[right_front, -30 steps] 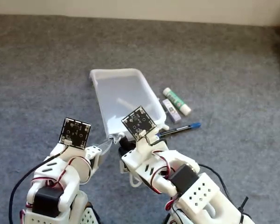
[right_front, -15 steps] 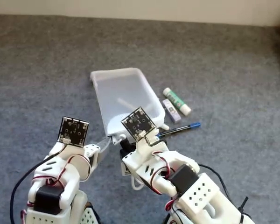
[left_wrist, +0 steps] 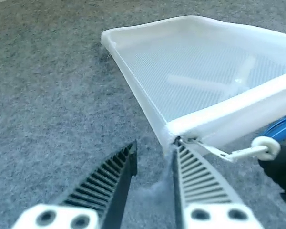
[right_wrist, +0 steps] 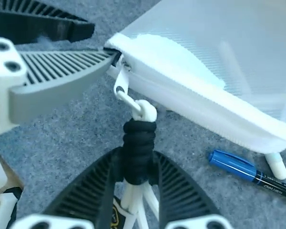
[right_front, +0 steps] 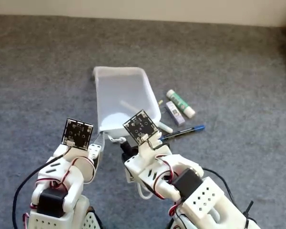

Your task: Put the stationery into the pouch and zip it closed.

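The pouch point(right_front: 124, 93) lies near the middle of the grey carpeted table, its zip end turned toward the arms. It is judged light and limp: a mesh bag likely to slide and buckle when tugged, so best anchored at the stiffer seamed corner beside the slider. There the left gripper point(left_wrist: 156, 157) is closing its jaws, 1 finger touching that corner. The right gripper point(right_wrist: 137, 164) is clamped on the black pull cord point(right_wrist: 138, 140), judged a sure hold. 1 pen point(right_front: 183, 132) and 1 glue stick point(right_front: 181, 103) lie just beside the pouch.
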{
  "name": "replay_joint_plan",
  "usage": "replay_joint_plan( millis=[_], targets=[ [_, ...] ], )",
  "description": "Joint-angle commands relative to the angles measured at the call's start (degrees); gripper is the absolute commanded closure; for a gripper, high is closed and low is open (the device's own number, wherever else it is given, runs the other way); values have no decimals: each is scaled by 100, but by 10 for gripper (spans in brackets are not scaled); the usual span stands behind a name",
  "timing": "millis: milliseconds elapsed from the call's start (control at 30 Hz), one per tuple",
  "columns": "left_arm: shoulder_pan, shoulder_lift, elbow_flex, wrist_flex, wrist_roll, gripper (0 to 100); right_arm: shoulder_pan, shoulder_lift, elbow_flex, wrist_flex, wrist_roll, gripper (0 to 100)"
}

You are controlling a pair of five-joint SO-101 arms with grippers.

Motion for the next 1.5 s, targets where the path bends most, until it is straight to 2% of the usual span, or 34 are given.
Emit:
replay_joint_plan(
  millis=[0,200,667,1467],
  targets=[
    [-127,31,-84,-132,-185,921,-4,-198,-127,110,-35,994],
    [-127,31,-92,-132,-360,970,57,-198,-127,268,-53,994],
    [-725,31,-145,-123,-352,969,910,-198,-127,259,-35,994],
    [-1095,31,-145,-123,-352,970,2176,-207,-259,268,-70,994]
  ],
)
